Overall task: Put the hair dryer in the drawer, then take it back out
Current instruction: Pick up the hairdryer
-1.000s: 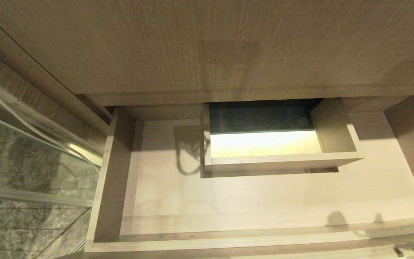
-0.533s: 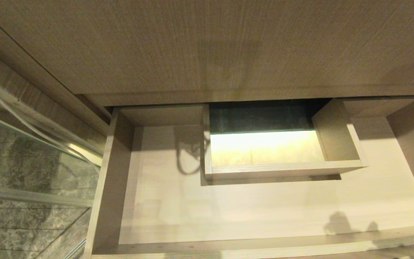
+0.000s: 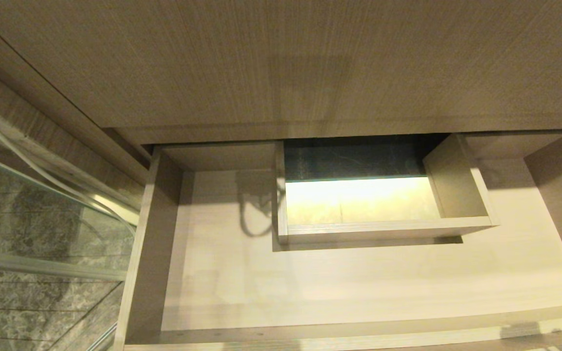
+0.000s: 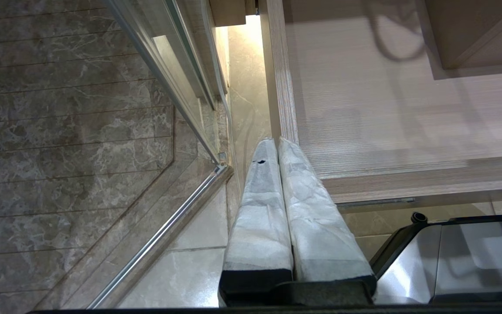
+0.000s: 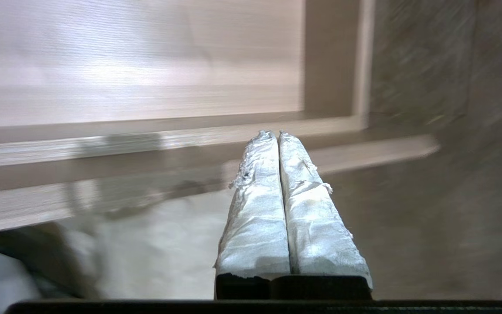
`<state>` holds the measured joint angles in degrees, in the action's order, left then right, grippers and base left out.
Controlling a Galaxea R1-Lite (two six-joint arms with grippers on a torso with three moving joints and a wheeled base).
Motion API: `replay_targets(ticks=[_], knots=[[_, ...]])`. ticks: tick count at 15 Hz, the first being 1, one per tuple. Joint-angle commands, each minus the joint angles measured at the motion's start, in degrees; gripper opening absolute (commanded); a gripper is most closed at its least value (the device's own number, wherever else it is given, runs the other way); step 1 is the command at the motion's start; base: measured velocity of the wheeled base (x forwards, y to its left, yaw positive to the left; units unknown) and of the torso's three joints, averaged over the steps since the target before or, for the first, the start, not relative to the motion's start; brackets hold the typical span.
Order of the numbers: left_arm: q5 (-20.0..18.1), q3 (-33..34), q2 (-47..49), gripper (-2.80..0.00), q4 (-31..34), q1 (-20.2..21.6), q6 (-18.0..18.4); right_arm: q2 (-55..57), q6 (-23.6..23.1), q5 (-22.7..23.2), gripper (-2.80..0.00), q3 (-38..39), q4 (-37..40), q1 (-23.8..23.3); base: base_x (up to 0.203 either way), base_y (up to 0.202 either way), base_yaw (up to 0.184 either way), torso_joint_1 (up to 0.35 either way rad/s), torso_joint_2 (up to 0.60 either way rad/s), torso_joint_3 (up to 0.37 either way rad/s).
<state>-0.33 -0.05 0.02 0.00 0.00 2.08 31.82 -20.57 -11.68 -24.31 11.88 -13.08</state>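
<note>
Drawer: the drawer point(image 3: 359, 278) stands pulled out under the tabletop point(image 3: 281, 63), its pale wood-grain floor bare, with the boxed cut-out point(image 3: 383, 229) at its rear middle.
Hair dryer: in none of the views, so its whereabouts cannot be told; it is not on the drawer floor that shows.
Key relation: with the hair dryer unseen, neither its direction from either end effector nor its long axis can be given; the drawer is the only task thing to steer by.
Right end effector: right end effector point(image 5: 275, 133) has its padded fingers point(image 5: 255, 205) pressed flat together and holds nothing; it hangs outside the drawer, just before the front panel near the drawer's right front corner, tips aimed towards that panel.
Left end effector: left end effector point(image 4: 275, 140) is likewise closed up tight and empty, parked outside the drawer by its left front corner, next to the glass shower door point(image 4: 177, 87) and above the marble floor point(image 4: 59, 131).
Nearer arm: cannot be judged.
Stage: probably between steps, the hair dryer yet to be fetched.
</note>
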Motion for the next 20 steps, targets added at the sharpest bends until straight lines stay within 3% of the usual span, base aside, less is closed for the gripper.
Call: replay_targets(ticks=[1, 3, 7, 9, 11, 18, 20], knots=[[-0.02, -0.04, -0.02, -2.80, 0.00, 0.00, 0.02, -9.38, 6.85, -0.12, -2.80, 7.01, -2.07, 2.16, 0.000, 0.000, 0.000, 0.000, 0.00, 0.000], [-0.02, -0.04, -0.02, -2.80, 0.00, 0.00, 0.02, -14.53, 10.61, -0.26, -2.80, 13.73, -6.00, 4.17, 0.000, 0.000, 0.000, 0.000, 0.00, 0.000], [-0.02, -0.04, -0.02, -2.80, 0.00, 0.00, 0.02, -15.83, 12.69, 0.70, -2.80, 21.73, -15.86, 4.72, 0.000, 0.000, 0.000, 0.000, 0.00, 0.000], [-0.02, 0.05, -0.02, -2.80, 0.00, 0.00, 0.02, -15.83, 13.55, 3.63, -2.80, 24.52, -21.48, 4.73, 0.000, 0.000, 0.000, 0.000, 0.00, 0.000], [-0.02, -0.04, -0.02, -2.80, 0.00, 0.00, -0.01, -15.84, 16.17, 10.40, -2.80, 24.32, -18.73, 4.76, 0.000, 0.000, 0.000, 0.000, 0.00, 0.000], [-0.02, 0.02, -0.02, -2.80, 0.00, 0.00, -0.06, -15.85, 16.31, 10.95, -2.80, 24.32, -15.64, 5.52, 0.000, 0.000, 0.000, 0.000, 0.00, 0.000], [-0.02, -0.04, -0.02, -2.80, 0.00, 0.00, 0.02, -15.64, 16.55, 10.89, -2.80, 24.28, -15.66, 8.54, 0.000, 0.000, 0.000, 0.000, 0.00, 0.000]])
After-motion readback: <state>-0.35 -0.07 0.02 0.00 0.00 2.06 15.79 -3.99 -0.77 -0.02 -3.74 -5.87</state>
